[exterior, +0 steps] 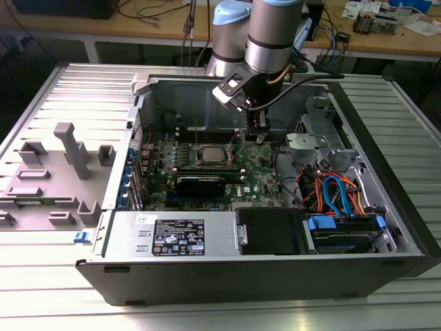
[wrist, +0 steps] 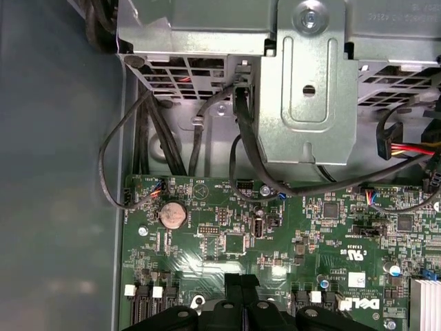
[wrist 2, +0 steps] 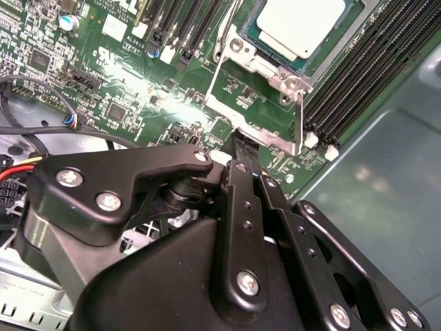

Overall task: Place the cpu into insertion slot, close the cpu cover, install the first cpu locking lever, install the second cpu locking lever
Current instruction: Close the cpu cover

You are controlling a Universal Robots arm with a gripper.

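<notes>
Exterior view's left comes first: grey fixtures lie well apart from the socket, outside the open case. Then comes the socket itself, with the cpu flat inside it, silver top up, so the first step looks done.

In the second wrist view the cpu shows uncovered. The cover seems still raised beside it, so I judge that step not done yet. A lever runs along the socket's side. Whether either lever is hooked I cannot tell, and I take the cover and then the levers as the work left.

Just beside the socket, on the exterior view's right of it, the claw hangs low over the board. In both wrist views the claw is narrow, fingers pressed together, with nothing visibly held. Its tips stand at the socket's edge, near the cover's end and off the cpu.

Farther from the socket on that side are the drive cage and the cables.
</notes>
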